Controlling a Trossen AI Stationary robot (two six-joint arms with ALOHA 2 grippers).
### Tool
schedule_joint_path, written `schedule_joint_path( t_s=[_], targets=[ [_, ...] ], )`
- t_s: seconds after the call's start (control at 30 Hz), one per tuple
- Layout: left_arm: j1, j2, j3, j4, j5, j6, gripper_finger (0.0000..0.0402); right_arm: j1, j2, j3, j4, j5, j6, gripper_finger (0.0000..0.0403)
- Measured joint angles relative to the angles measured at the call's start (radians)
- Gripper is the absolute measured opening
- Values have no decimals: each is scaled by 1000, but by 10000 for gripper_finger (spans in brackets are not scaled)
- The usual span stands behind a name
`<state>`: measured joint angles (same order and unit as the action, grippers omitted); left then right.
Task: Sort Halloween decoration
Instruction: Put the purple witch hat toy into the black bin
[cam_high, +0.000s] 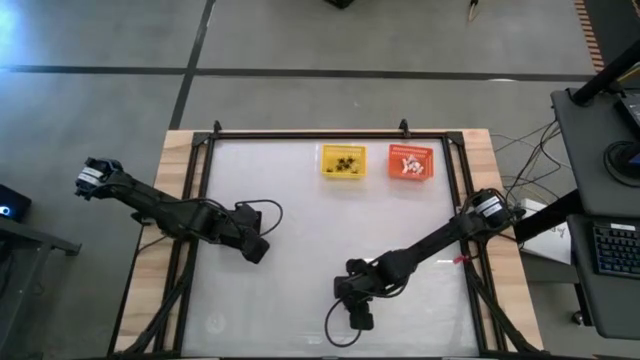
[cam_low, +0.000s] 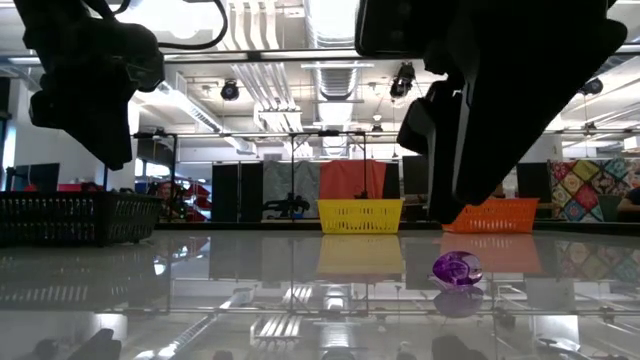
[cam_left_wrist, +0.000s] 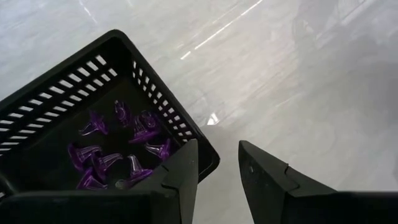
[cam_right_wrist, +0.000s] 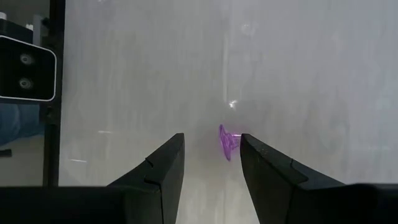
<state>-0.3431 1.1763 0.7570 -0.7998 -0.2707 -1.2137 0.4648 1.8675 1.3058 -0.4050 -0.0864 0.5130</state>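
High view: the yellow basket (cam_high: 343, 162) and the orange basket (cam_high: 413, 162) stand side by side at the far edge of the tabletop (cam_high: 300, 220). The yellow basket holds small dark trinkets (cam_high: 347, 163); the orange basket holds small white trinkets (cam_high: 408, 165). The left gripper (cam_high: 256, 248) hangs over the left half of the tabletop. The right gripper (cam_high: 359, 318) hangs over the near centre.

Low view: a single purple trinket (cam_low: 457, 269) lies on the glossy tabletop, in front of the orange basket (cam_low: 497, 214) and well apart from it. The yellow basket (cam_low: 360, 215) stands at centre. A black basket (cam_low: 78, 215) stands at the left edge.

Left wrist view: the left gripper (cam_left_wrist: 218, 169) has its fingers spread and holds nothing. It sits just beside one corner of the black basket (cam_left_wrist: 155, 93), which contains a cluster of purple trinkets (cam_left_wrist: 118, 152).

Right wrist view: the right gripper (cam_right_wrist: 211, 158) has its fingers spread. The purple trinket (cam_right_wrist: 226, 142) lies on the tabletop between the fingertips, close against one finger; contact cannot be confirmed.
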Motion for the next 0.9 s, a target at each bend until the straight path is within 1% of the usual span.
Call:
schedule_joint_path(
  t_s=[0.13, 0.3, 0.77, 0.9],
  targets=[
    [0, 0, 0, 1, 1, 0, 98, 0, 0, -15, 16, 7, -4, 146],
    [0, 0, 0, 5, 14, 0, 98, 0, 0, -60, 83, 8, 6, 146],
    [0, 0, 0, 16, 27, -4, 98, -7, -1, -98, 90, 8, 26, 145],
    [0, 0, 0, 16, 27, -4, 98, -15, -1, -121, 134, 10, 46, 137]
  ],
)
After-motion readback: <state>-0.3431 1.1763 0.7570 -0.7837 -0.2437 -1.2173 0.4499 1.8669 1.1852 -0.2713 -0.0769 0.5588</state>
